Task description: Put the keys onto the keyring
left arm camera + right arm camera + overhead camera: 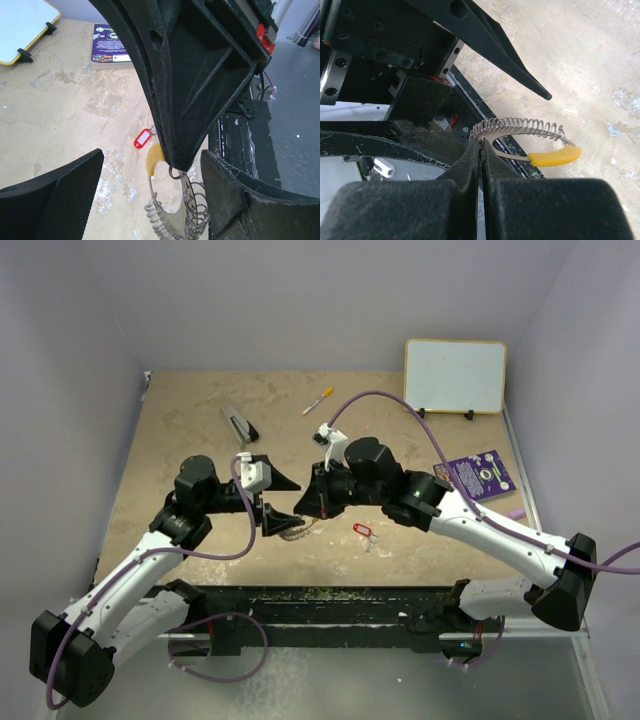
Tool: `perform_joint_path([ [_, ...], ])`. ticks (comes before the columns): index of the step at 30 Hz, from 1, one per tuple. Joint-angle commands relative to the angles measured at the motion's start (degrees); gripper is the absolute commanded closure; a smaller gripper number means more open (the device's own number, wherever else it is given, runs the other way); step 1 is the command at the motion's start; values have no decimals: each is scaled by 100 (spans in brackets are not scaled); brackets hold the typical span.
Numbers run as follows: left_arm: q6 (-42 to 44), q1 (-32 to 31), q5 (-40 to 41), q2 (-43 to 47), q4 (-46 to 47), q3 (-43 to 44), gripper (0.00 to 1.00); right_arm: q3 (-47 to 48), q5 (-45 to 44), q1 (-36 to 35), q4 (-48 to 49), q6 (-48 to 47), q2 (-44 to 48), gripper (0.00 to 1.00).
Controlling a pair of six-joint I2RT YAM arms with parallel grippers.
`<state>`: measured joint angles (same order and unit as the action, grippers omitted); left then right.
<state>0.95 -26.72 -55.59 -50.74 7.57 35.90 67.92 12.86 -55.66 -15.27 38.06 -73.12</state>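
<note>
**Right hand pinches the keyring; the keys lie apart on the tabletop**

The right hand (481, 149) has its two fingers pressed flat together, and the wire of the keyring (520, 125) is nipped at their very tips. From that pinch the ring arcs away from the hand, first as a run of closely strung silver pieces and then as its yellow segment (555, 156). It hangs well above the tabletop (200, 430).

The left hand (288, 502) is spread wide. In its wrist view one finger (50, 200) sits low on the left and the other (240, 200) low on the right. The ring (197, 205) sits in the gap between them, nearer the right-side finger. Whether that finger touches the coil cannot be told. The right hand's black body fills the middle of this view and comes down to a point on the ring, beside the yellow arc.

From above, the two hands meet tip to tip out over the tabletop, with the ring under them.

The keys (365, 533) lie on the tabletop near the right hand's side of the ring, in neither hand. Their red tag (142, 138) lies flat, just beyond the yellow arc and apart from it. The small silver keys beside the tag are too small to make out singly.

Farther back lie a yellow-tipped marker pen (318, 400) and a grey-black tool (240, 424). A whiteboard (455, 377) stands on edge at the back right, and a purple booklet (480, 475) lies at the right.
</note>
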Motion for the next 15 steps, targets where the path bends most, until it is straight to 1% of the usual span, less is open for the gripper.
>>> perform_joint_path([
  [1, 299, -19, -331, 110, -2, 167, 20, 227, -121, -50, -12, -2, 139, 100],
  [6, 413, -22, -850, 131, 15, 198, 27, 204, -144, -50, -73, -23, 233, 100],
  [13, 567, -25, -965, 149, 17, 199, 32, 267, -127, -50, -47, -45, 231, 100],
  [15, 518, -23, -959, 145, 44, 207, 32, 293, -126, -58, -47, -40, 224, 100],
])
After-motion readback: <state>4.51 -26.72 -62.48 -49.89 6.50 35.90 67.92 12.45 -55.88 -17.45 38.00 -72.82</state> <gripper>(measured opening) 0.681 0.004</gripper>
